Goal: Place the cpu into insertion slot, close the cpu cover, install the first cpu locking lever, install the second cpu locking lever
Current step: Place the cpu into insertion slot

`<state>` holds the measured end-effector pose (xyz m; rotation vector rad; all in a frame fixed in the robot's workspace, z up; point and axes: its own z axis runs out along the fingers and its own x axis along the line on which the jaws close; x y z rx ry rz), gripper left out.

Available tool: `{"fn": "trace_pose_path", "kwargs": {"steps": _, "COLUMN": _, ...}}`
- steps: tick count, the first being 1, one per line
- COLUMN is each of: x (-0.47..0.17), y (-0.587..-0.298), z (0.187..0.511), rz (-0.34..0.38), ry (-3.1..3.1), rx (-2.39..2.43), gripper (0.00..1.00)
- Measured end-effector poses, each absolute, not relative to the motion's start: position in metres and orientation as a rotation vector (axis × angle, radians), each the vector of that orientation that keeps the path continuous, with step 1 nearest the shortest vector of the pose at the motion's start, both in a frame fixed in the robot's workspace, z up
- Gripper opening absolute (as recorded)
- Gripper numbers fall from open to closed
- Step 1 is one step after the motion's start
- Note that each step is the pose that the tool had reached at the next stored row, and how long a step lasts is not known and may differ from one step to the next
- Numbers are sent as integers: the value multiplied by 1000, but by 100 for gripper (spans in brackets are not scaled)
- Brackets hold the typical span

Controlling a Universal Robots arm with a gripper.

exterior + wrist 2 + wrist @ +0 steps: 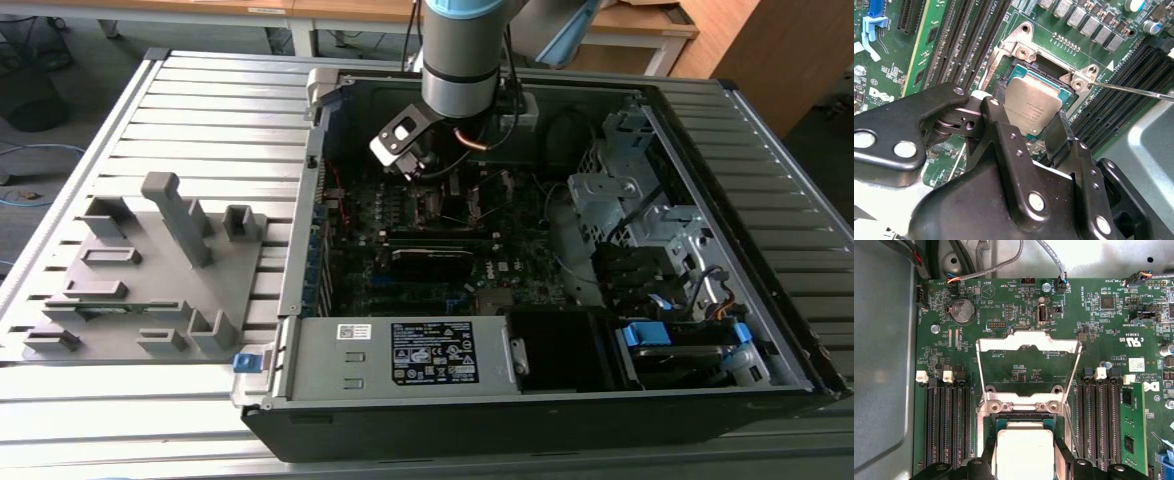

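Note:
In both wrist views the cpu (1033,102) (1024,440), a flat square chip with a dull silver top, sits between my black fingers (999,120). My gripper (1026,117) (1025,452) is shut on it, right over the insertion slot (1019,70) (1024,421), and I cannot tell whether the chip rests in the slot. The cpu cover (1029,341), a silver frame with a square window, stands swung open behind the slot. A thin metal locking lever (1139,91) sticks out beside the slot. In the exterior view my gripper (424,168) hangs low inside the open computer case.
Long black memory slots (946,425) (1101,415) flank the slot on both sides. The case walls, a drive cage (627,200) and a power supply (427,355) ring the motherboard (400,270). A grey fixture plate (147,270) lies at the exterior view's left.

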<state>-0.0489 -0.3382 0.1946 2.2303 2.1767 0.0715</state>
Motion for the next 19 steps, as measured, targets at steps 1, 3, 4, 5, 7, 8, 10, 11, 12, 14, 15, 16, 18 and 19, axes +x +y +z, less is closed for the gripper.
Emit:
{"fn": "trace_pose_path", "kwargs": {"steps": 1, "x": -49, "y": -338, "z": 195, "rz": 72, "ry": 2177, "rx": 2230, "gripper": 54}}
{"fn": "trace_pose_path", "kwargs": {"steps": 3, "x": -49, "y": -338, "z": 195, "rz": 72, "ry": 2178, "rx": 2229, "gripper": 54}}
{"fn": "trace_pose_path", "kwargs": {"steps": 4, "x": -49, "y": -338, "z": 195, "rz": 73, "ry": 2180, "rx": 2226, "gripper": 54}}
{"fn": "trace_pose_path", "kwargs": {"steps": 5, "x": -49, "y": -338, "z": 195, "rz": 74, "ry": 2185, "rx": 2221, "gripper": 54}}
{"fn": "trace_pose_path", "kwargs": {"steps": 7, "x": -49, "y": -338, "z": 195, "rz": 74, "ry": 2192, "rx": 2213, "gripper": 54}}
{"fn": "trace_pose_path", "kwargs": {"steps": 8, "x": -49, "y": -338, "z": 194, "rz": 74, "ry": 2192, "rx": 2213, "gripper": 54}}
{"fn": "trace_pose_path", "kwargs": {"steps": 10, "x": -49, "y": -338, "z": 194, "rz": 75, "ry": 2192, "rx": 2213, "gripper": 54}}
{"fn": "trace_pose_path", "kwargs": {"steps": 11, "x": -49, "y": -338, "z": 194, "rz": 75, "ry": 2193, "rx": 2212, "gripper": 54}}
{"fn": "trace_pose_path", "kwargs": {"steps": 12, "x": -49, "y": -338, "z": 194, "rz": 75, "ry": 2194, "rx": 2212, "gripper": 54}}
{"fn": "trace_pose_path", "kwargs": {"steps": 14, "x": -49, "y": -338, "z": 194, "rz": 76, "ry": 2194, "rx": 2211, "gripper": 54}}
{"fn": "trace_pose_path", "kwargs": {"steps": 15, "x": -49, "y": -338, "z": 194, "rz": 76, "ry": 2194, "rx": 2211, "gripper": 54}}
{"fn": "trace_pose_path", "kwargs": {"steps": 16, "x": -49, "y": -338, "z": 194, "rz": 76, "ry": 2194, "rx": 2211, "gripper": 54}}
{"fn": "trace_pose_path", "kwargs": {"steps": 18, "x": -49, "y": -338, "z": 193, "rz": 77, "ry": 2193, "rx": 2210, "gripper": 54}}
{"fn": "trace_pose_path", "kwargs": {"steps": 19, "x": -49, "y": -338, "z": 193, "rz": 77, "ry": 2193, "rx": 2210, "gripper": 54}}
